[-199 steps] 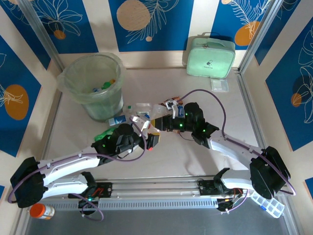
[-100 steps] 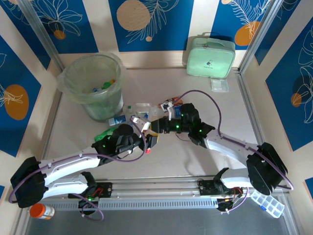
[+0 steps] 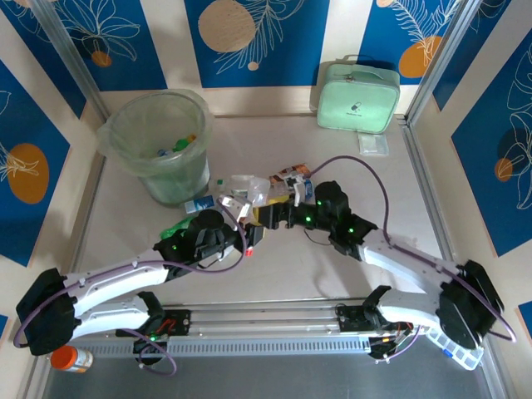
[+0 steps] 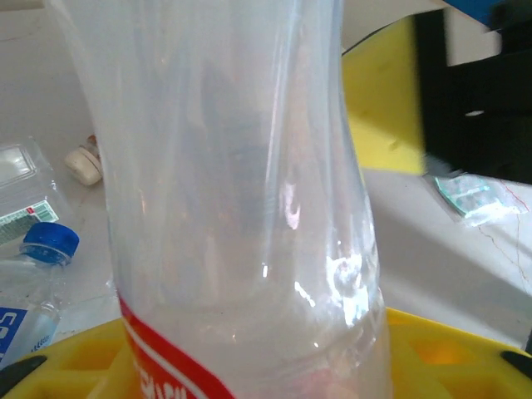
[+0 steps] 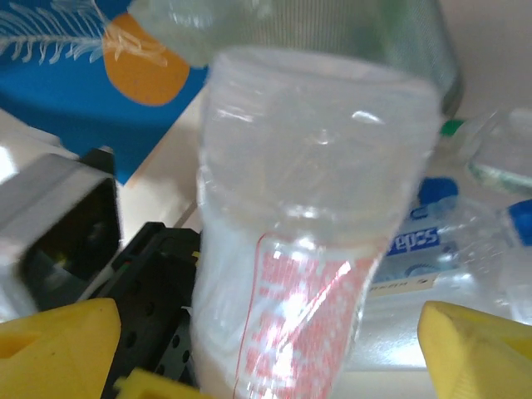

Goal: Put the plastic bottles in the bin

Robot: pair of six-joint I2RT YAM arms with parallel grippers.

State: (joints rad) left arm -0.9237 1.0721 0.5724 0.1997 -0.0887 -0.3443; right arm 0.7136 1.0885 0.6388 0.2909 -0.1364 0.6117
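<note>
A clear plastic bottle point(image 4: 241, 208) with a red label stands between the yellow fingers of my left gripper point(image 3: 252, 226), which is closing on its lower part. The same bottle point(image 5: 316, 224) rises between the wide-apart yellow fingertips point(image 5: 478, 341) of my right gripper point(image 3: 271, 214), which is open and does not touch it. The two grippers face each other at mid table. Several more crushed bottles point(image 3: 248, 188) lie just beyond them, some with blue caps point(image 4: 48, 243). A green bottle point(image 3: 174, 229) lies by the left arm. The pale-green bin point(image 3: 162, 145) stands at the far left with bottles inside.
A mint-green zippered case point(image 3: 357, 96) stands at the back right, with a small clear bag point(image 3: 373, 144) in front of it. An orange-capped pill jar point(image 3: 66, 359) lies at the near left corner. A clear compartment box point(image 3: 461, 349) sits at the near right.
My left gripper's jaws are closing on the red-labelled bottle. My right gripper has opened wide, let go of it and drawn slightly back to the right.
</note>
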